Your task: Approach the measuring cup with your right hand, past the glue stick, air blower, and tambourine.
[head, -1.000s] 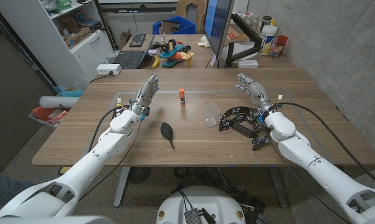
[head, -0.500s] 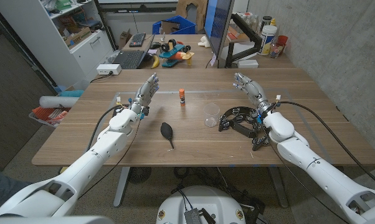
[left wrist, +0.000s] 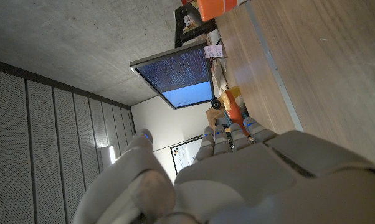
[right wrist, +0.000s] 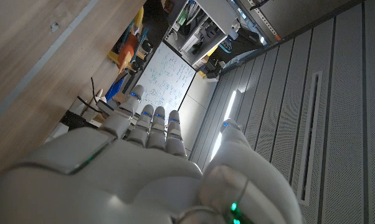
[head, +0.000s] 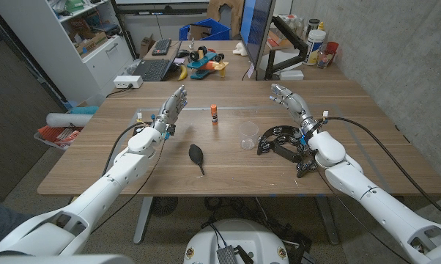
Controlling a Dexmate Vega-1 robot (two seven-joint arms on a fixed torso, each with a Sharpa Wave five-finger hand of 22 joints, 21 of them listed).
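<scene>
Wooden table (head: 206, 158) carries four things in the head view. Clear cup (head: 248, 135) stands upright near the middle, just beside the black tambourine (head: 281, 142). Glue stick (head: 215, 113) stands behind it, and the black blower (head: 197, 157) lies nearer the front. Right hand (head: 291, 104) is above the table beyond the tambourine, fingers apart, holding nothing. Left hand (head: 171, 111) is raised with fingers apart, also holding nothing.
</scene>
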